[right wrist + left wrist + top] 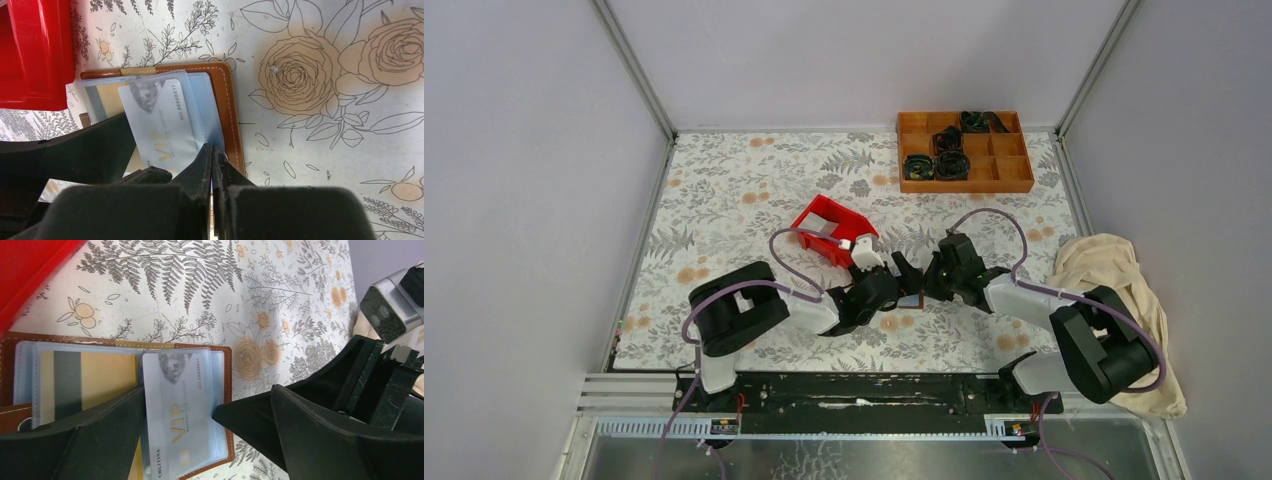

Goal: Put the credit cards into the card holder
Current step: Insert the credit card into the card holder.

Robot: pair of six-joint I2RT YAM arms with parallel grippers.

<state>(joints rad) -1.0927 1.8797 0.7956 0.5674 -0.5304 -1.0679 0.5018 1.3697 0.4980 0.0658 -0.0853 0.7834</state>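
- My left fingers (179,404) stand wide apart, one on each side of the white VIP credit card (159,120), gripping nothing
- My right fingers (212,152) are pressed together, their tips down on the pale blue-grey lining by the stitched edge of the brown leather card holder (231,107); I cannot tell whether they pinch a pocket flap
- The brown leather card holder lies open and flat on the floral-print tabletop (280,290), just beside the red plastic bin (35,50)
- The white VIP credit card lies printed face up on the holder's clear pockets; one end seems tucked under the plastic, but I cannot tell how far in
- The gold-tan credit card (107,382), with a dark stripe, sits in the pocket beside the white one
- An orange wooden compartment tray (964,150) with black coiled things stands at the far right of the tabletop, well apart from the card holder
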